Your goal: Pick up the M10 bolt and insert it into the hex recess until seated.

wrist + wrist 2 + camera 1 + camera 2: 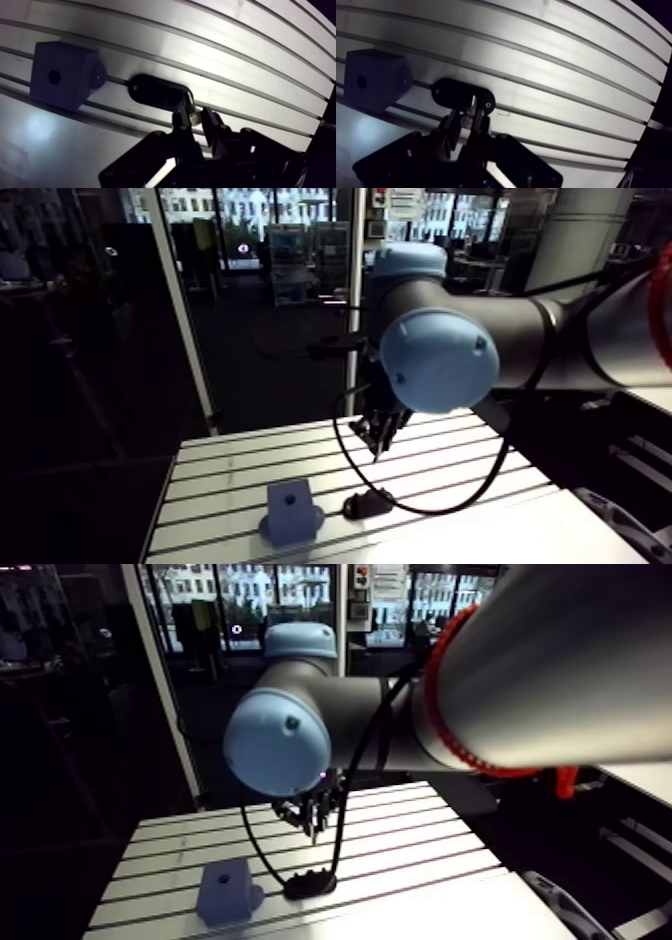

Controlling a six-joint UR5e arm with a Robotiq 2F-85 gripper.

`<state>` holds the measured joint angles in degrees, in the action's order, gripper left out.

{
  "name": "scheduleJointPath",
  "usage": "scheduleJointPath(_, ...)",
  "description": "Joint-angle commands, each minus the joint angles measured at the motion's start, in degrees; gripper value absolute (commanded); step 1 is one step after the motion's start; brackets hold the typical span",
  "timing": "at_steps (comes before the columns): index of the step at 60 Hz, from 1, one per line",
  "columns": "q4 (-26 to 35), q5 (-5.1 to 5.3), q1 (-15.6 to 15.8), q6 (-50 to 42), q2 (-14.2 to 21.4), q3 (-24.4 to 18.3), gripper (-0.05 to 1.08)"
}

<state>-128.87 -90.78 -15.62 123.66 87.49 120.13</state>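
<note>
Shiny metal bolt (194, 118) between dark jaws

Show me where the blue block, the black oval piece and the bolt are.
blue block (290, 516), arm view, front face below the hole.
black oval piece (156, 92), wrist view, its middle.
bolt (194, 118), wrist view, its bright visible end.

Arm (440, 358) angled down, jaws gripping bolt (194, 118)
</note>
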Motion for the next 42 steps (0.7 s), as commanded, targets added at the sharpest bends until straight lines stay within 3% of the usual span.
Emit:
scheduleJointPath(1, 14.08, -0.52, 0.55, -6.88, 0.45, -8.19, 1.07)
scheduleJointPath(3, 15.54, -0.79, 1.03, -7.19, 0.45, -9.25, 1.07)
scheduleJointPath(5, 18.51, -2.03, 2.96, -7.8, 0.21, -11.53, 1.07)
scheduleJointPath(7, 18.51, -2.03, 2.96, -7.8, 0.21, -11.53, 1.07)
scheduleJointPath(8, 20.01, -3.11, 3.78, -8.23, 0.11, -12.44, 1.07)
scheduleJointPath(13, 24.15, -4.59, 5.75, -9.31, -0.15, -15.4, 1.07)
scheduleJointPath(21, 29.69, -4.78, 8.14, -9.45, -0.83, -18.81, 1.07)
scheduleJointPath(42, 36.32, -4.97, 13.6, -6.59, -2.54, -23.73, 1.07)
